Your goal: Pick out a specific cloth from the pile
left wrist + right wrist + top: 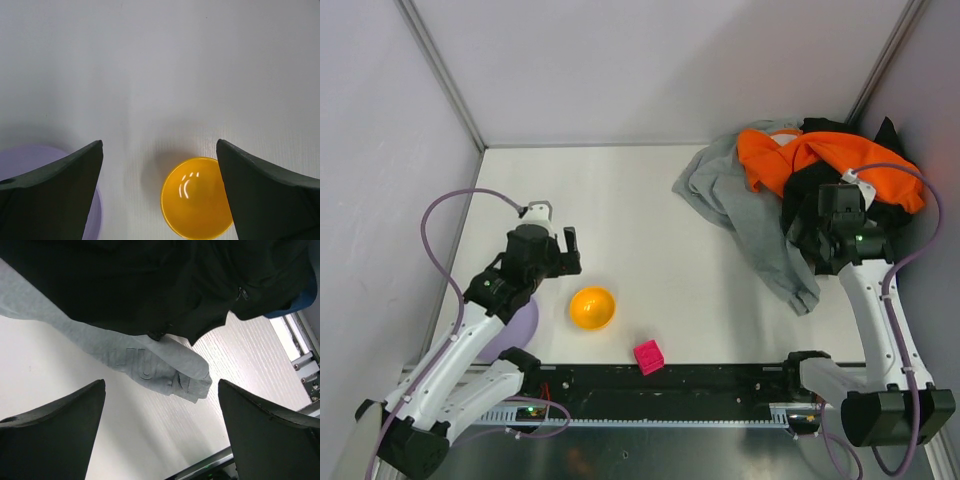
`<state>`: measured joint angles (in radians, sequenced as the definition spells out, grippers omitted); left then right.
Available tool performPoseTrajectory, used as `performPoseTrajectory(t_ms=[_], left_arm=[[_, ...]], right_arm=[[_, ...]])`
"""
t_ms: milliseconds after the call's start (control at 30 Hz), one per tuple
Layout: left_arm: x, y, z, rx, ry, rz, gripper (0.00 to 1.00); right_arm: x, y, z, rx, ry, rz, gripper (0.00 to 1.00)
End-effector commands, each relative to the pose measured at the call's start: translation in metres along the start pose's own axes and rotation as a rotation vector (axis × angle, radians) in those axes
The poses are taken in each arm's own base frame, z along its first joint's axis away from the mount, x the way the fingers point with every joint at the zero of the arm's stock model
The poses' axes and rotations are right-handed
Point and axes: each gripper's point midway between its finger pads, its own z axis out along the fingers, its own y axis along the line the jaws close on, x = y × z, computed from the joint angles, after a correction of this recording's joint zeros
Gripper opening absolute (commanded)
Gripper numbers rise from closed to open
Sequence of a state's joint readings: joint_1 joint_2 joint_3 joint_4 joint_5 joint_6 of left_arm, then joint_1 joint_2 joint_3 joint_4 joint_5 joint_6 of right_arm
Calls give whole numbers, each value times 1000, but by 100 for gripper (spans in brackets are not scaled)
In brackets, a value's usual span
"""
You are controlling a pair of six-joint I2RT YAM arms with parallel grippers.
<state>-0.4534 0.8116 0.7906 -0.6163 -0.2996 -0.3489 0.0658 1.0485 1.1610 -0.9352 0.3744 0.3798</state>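
The pile (800,180) lies at the back right: a light grey garment (750,215), a bright orange one (820,160) and a black one (895,215). Of the dark navy cloth, only a small blue patch (296,306) shows, under the black garment (150,285) at the right edge of the right wrist view. My right gripper (812,245) is open and empty above the pile's near edge. In its wrist view the gripper (161,390) hangs over bare table below the grey sleeve end (165,367). My left gripper (565,255) is open and empty, far from the pile.
An orange bowl (592,308) sits under the left gripper (160,147) and shows in the left wrist view (197,197). A lilac plate (515,325) lies to its left. A pink cube (649,356) sits by the front rail (670,380). Walls enclose the table.
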Motion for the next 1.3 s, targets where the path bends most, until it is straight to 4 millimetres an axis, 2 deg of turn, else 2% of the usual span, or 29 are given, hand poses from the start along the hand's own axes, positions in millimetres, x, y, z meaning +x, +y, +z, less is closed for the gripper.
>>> performPoseTrajectory(t_ms=[0, 267, 567, 700, 900, 1033, 1100, 1233, 1267], left_arm=[[1, -7, 1, 30, 10, 14, 100], [4, -10, 3, 49, 29, 19, 100], [7, -13, 6, 55, 47, 24, 100], [8, -14, 6, 63, 53, 27, 100], [9, -15, 8, 67, 62, 31, 100], [9, -15, 7, 71, 61, 31, 100], [8, -15, 7, 74, 60, 32, 100], [8, -16, 7, 77, 61, 31, 100], [8, -16, 6, 78, 60, 31, 100]], right_arm=[[12, -2, 19, -24, 56, 4, 99], [36, -1, 72, 34, 157, -8, 99], [46, 3, 119, 92, 204, -49, 100], [49, 4, 136, 100, 214, -77, 99], [45, 12, 147, 75, 205, -86, 96], [45, 20, 154, 43, 229, -116, 83], [47, 24, 158, 24, 247, -129, 70], [46, 30, 161, 2, 259, -137, 22], [44, 32, 161, -3, 258, -135, 16]])
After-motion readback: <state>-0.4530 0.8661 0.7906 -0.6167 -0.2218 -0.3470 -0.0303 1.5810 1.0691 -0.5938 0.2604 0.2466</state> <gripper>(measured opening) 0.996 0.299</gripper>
